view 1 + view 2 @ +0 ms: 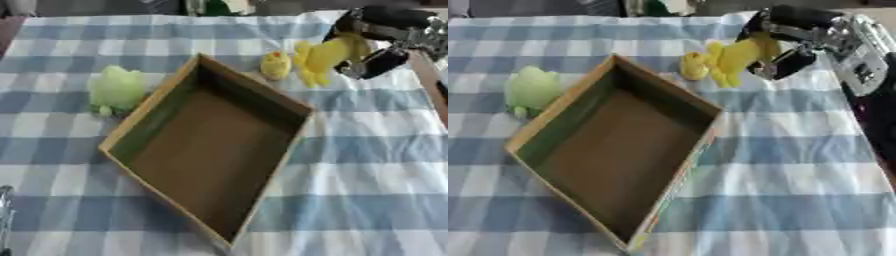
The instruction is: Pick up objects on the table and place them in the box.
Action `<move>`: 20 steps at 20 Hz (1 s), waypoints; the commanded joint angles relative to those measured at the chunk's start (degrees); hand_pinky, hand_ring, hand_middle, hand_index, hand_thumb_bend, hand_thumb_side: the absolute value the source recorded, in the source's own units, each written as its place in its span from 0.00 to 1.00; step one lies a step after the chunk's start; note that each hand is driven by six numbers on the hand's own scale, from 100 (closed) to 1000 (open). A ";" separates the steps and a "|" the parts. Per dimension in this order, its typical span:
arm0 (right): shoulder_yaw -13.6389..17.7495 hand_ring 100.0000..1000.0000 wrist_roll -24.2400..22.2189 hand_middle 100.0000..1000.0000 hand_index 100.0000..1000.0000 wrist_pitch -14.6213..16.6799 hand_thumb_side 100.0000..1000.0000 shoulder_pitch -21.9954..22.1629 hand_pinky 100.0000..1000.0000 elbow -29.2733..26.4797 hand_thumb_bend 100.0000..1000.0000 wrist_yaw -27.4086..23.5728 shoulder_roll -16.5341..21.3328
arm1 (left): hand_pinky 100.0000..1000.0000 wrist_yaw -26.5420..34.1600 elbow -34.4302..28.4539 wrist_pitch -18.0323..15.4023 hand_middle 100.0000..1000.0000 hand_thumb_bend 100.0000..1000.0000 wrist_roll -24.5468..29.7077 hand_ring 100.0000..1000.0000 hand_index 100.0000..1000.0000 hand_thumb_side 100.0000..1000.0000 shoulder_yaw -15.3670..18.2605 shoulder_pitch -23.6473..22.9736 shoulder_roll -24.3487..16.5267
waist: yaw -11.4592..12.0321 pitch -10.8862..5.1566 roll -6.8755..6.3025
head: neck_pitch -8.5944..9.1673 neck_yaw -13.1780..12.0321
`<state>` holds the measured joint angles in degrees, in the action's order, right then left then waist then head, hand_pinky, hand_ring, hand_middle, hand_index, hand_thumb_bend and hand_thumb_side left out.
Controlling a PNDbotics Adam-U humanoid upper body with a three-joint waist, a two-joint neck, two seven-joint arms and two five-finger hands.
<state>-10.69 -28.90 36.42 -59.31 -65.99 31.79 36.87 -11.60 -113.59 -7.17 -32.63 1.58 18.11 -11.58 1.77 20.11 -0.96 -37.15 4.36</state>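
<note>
Box between 2 toys

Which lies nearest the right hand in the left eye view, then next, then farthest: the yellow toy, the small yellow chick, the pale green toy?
1. Yellow toy, within the right hand, top right.
2. Small yellow chick, beside the box's far corner.
3. Pale green toy, left of the box.

— What is seen beneath everything?

— A table covered by a blue-and-white checked cloth is shown, filling nearly the whole view; soft creases are seen in it, and it is evenly lit.

— And beyond the far edge?

— A dark, blurred strip is seen there, with a green and pale shape that cannot be made out. A reddish-brown edge is shown at the right.
</note>
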 commanded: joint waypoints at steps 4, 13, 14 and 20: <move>-3.44 0.61 -2.20 0.33 0.54 -2.25 0.01 -3.13 0.66 -8.56 0.00 -5.62 -0.79 | 0.41 0.15 -1.01 -0.05 0.52 0.00 0.33 0.49 0.77 0.66 -0.12 0.34 -0.59 | 0.25 -1.75 0.09 | 0.44 0.71; -9.48 0.58 -10.30 0.34 0.54 -5.80 0.03 -5.36 0.66 -13.33 0.00 -9.80 -7.61 | 0.41 0.33 -1.01 -0.23 0.52 0.00 0.47 0.50 0.77 0.66 -0.23 0.56 -0.55 | 0.55 -1.77 0.01 | 0.30 1.24; -9.83 0.57 -10.98 0.34 0.54 -6.22 0.03 -5.30 0.65 -13.69 0.00 -10.12 -8.35 | 0.41 0.34 -1.01 -0.26 0.52 0.00 0.47 0.50 0.77 0.66 -0.25 0.62 -0.56 | 0.55 -1.75 -0.03 | 0.27 1.28; -11.65 0.56 -15.47 0.35 0.55 -8.12 0.02 -4.13 0.65 -14.91 0.00 -10.61 -12.50 | 0.41 0.39 -1.01 -0.35 0.52 0.00 0.52 0.50 0.77 0.66 -0.34 0.80 -0.47 | 0.53 -1.64 -0.30 | 0.04 1.52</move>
<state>-22.38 -40.41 25.67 -62.57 -79.59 21.76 24.59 -11.34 -113.59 -7.42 -32.23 1.24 18.25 -11.57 2.25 19.76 -1.16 -37.19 5.71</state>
